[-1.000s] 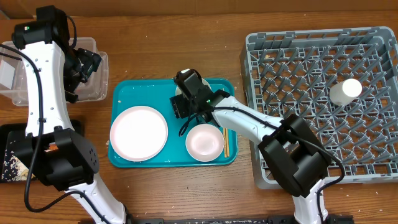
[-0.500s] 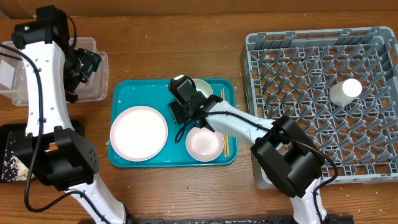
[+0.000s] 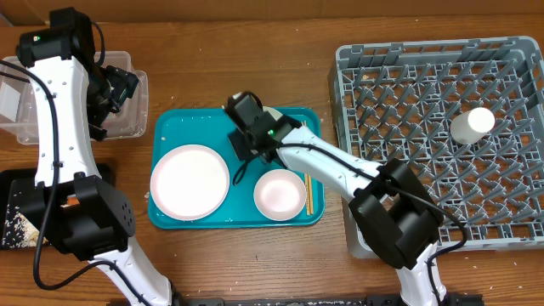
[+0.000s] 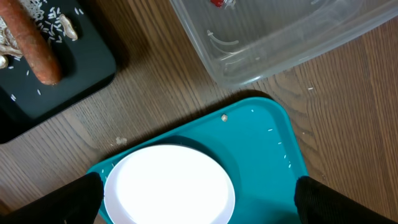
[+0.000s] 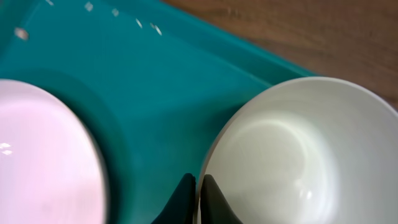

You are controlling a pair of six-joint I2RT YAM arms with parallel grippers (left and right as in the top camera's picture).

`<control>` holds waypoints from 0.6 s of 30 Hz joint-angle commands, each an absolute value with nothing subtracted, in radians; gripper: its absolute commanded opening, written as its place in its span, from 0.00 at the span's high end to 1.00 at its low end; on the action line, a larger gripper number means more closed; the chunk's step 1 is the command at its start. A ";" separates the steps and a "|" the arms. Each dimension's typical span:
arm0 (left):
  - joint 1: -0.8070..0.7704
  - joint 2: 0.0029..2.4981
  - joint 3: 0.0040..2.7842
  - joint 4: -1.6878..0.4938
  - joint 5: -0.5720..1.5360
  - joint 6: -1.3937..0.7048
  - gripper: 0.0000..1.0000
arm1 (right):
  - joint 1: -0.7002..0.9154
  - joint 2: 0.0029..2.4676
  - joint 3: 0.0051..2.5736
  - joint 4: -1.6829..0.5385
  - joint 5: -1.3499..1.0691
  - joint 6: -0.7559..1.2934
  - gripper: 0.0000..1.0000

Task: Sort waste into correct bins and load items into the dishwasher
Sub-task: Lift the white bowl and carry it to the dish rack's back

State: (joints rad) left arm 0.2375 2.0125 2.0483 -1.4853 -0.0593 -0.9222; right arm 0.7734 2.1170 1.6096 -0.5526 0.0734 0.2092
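Note:
My right gripper [image 5: 198, 188] is shut on the rim of a white bowl [image 5: 292, 155]; one finger is inside the bowl and one outside. From overhead the bowl [image 3: 277, 116] sits at the back of the teal tray [image 3: 178, 127], mostly under the right gripper [image 3: 257, 129]. A large plate [image 3: 189, 180], a smaller white dish [image 3: 280, 194] and chopsticks [image 3: 309, 193] also lie on that tray. A small cup [image 3: 473, 124] stands in the grey rack [image 3: 442, 76]. My left gripper [image 4: 199, 205] hangs open above the large plate [image 4: 168, 186]. A sausage [image 4: 37, 43] lies on the black tray [image 4: 81, 74].
The clear tub [image 3: 123, 106] stands at the back left, with the black tray [image 3: 17, 183] in front of it. In the left wrist view the clear tub [image 4: 280, 37] holds a bit of red wrapper [image 4: 219, 3]. White grains are scattered on the black tray.
The right gripper has shifted toward the tray's back left and closed on the bowl's rim. The left arm has not moved.

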 commanded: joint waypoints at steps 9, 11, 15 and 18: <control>0.235 1.983 2.043 -1.487 -0.059 -0.943 0.00 | 0.682 1.945 1.775 -0.713 0.073 0.217 0.96; 0.235 1.983 2.043 -1.487 -0.059 -0.943 0.00 | 0.636 1.881 1.775 -0.727 0.046 0.216 0.96; 0.235 1.983 2.043 -1.487 -0.059 -0.943 0.00 | 0.499 1.764 1.775 -0.770 -0.070 0.215 0.96; 0.235 1.983 2.043 -1.487 -0.059 -0.943 0.00 | 0.361 1.723 1.775 -0.828 -0.151 0.215 0.96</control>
